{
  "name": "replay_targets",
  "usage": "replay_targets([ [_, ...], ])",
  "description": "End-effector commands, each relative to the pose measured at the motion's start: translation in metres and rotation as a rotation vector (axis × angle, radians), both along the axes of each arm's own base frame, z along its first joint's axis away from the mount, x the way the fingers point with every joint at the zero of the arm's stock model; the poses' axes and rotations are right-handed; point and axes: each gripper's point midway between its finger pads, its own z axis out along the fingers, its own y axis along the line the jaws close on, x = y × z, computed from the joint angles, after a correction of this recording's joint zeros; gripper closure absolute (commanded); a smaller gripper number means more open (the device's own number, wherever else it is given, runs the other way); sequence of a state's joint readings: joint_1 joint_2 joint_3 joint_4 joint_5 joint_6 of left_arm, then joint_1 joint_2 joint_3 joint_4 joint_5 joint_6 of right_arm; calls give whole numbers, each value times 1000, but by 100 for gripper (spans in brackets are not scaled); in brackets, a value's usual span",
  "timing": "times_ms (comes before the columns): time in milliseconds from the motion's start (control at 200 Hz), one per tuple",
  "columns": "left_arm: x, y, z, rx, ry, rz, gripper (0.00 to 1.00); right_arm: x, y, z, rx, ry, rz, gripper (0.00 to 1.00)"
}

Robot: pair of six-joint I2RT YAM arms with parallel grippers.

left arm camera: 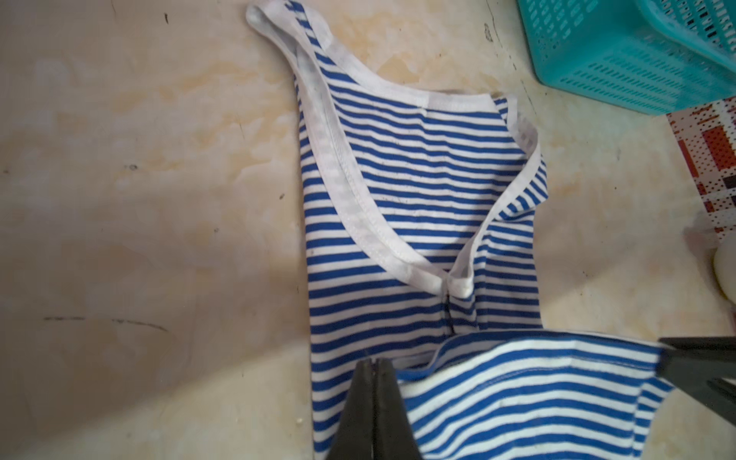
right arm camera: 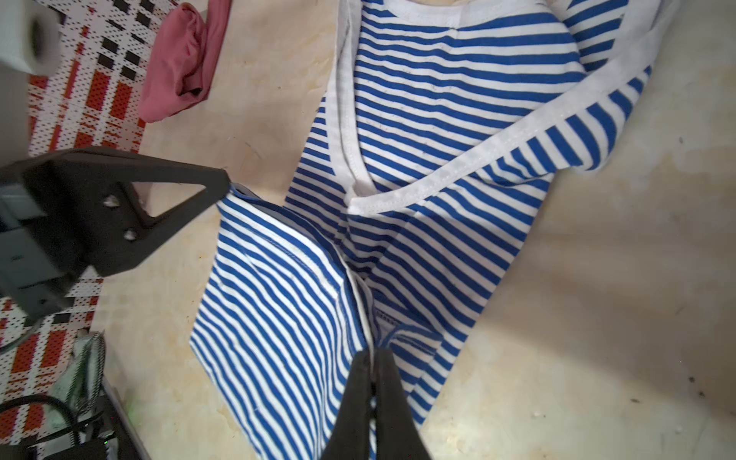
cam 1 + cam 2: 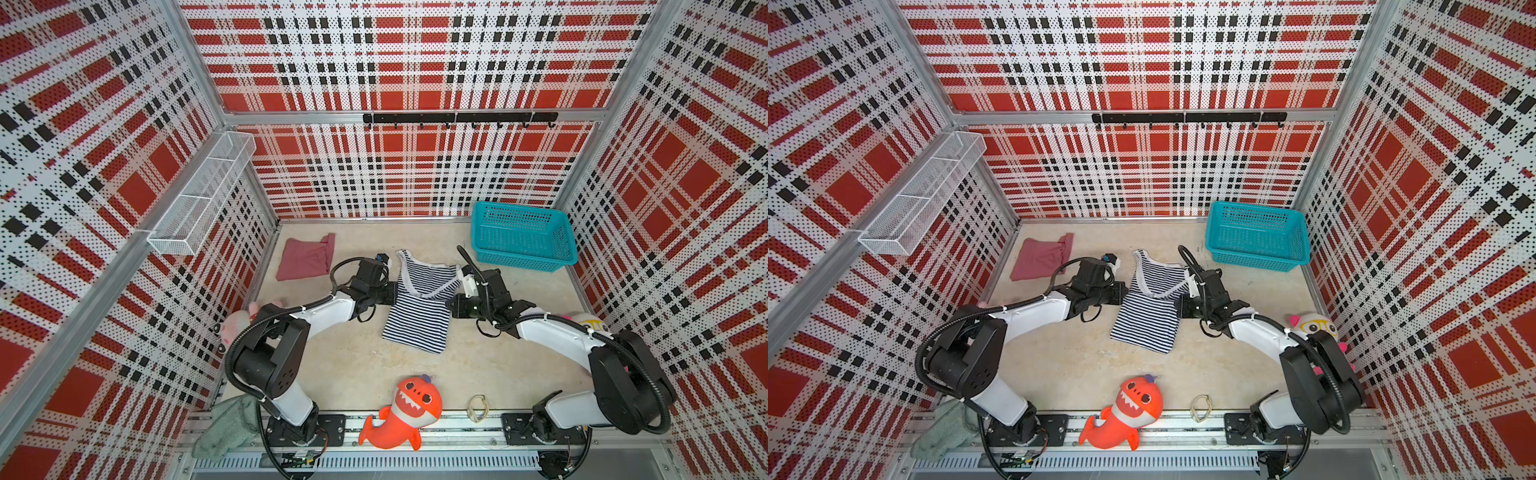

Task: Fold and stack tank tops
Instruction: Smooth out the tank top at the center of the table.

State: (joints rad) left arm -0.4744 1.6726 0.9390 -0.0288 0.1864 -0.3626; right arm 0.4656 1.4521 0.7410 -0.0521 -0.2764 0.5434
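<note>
I was mid-fold on the striped tank top (image 3: pixel 417 309), with the left gripper (image 1: pixel 374 364) and the right gripper (image 2: pixel 374 354) each pinched shut on its lifted edge. Next, I judged, both had to carry that edge evenly toward the straps.

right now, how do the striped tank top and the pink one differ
The striped tank top has navy-and-white stripes; the rose tank top is plain. The striped one lies spread in the middle; the rose one lies folded flat near the far left corner. The left gripper and right gripper are shut on the striped one; nothing touches the rose one. Both are soft cloth tops.
</note>
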Motion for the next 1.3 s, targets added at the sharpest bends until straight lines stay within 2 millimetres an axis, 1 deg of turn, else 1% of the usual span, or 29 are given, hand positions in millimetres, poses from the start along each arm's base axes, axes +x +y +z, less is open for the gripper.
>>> replay_targets([
  [0,17,-4,1,-28,-24,4,100,18,-5,-3,-19,-27,-12,100],
  [120,27,-11,-10,-31,-8,-5,100,28,-5,-12,-36,-18,-10,100],
  [185,33,-13,-15,-28,-7,-3,100,33,-8,-20,-53,-10,-17,100],
  [311,45,-8,-32,-13,9,20,100,45,-15,-36,-71,12,-30,100],
  [406,52,-5,-42,2,19,38,100,56,-14,-37,-59,-3,-29,100],
  [491,54,-6,-44,1,22,37,100,63,-13,-34,-61,-12,-23,100],
  [541,55,-6,-44,0,24,36,100,66,-13,-30,-72,-16,-19,87],
  [586,56,-7,-40,-2,20,36,88,67,-16,-24,-86,-27,-24,77],
  [646,57,-5,-30,-2,5,39,77,65,-20,-11,-99,-45,-34,67],
  [737,58,2,-3,0,-34,50,64,56,-26,9,-104,-56,-56,57],
  [797,55,6,17,6,-59,61,61,44,-23,20,-98,-56,-58,56],
  [837,48,8,28,5,-62,72,61,33,-15,27,-88,-54,-48,56],
  [897,34,8,40,-31,-49,89,61,13,0,31,-74,-27,-24,59],
  [932,21,5,41,-62,-29,93,61,0,10,31,-62,-4,-1,61],
  [987,-2,-3,38,-123,3,91,61,-20,26,28,-5,49,8,65],
  [1097,-38,-16,18,-266,76,106,61,-51,59,20,148,131,42,74],
  [1193,-53,-18,0,-300,112,121,61,-68,85,6,211,189,80,76],
  [1243,-57,-17,-10,-295,128,125,61,-69,93,-1,223,202,85,77],
  [1298,-60,-12,-24,-277,145,138,61,-67,95,-10,224,214,75,78],
])
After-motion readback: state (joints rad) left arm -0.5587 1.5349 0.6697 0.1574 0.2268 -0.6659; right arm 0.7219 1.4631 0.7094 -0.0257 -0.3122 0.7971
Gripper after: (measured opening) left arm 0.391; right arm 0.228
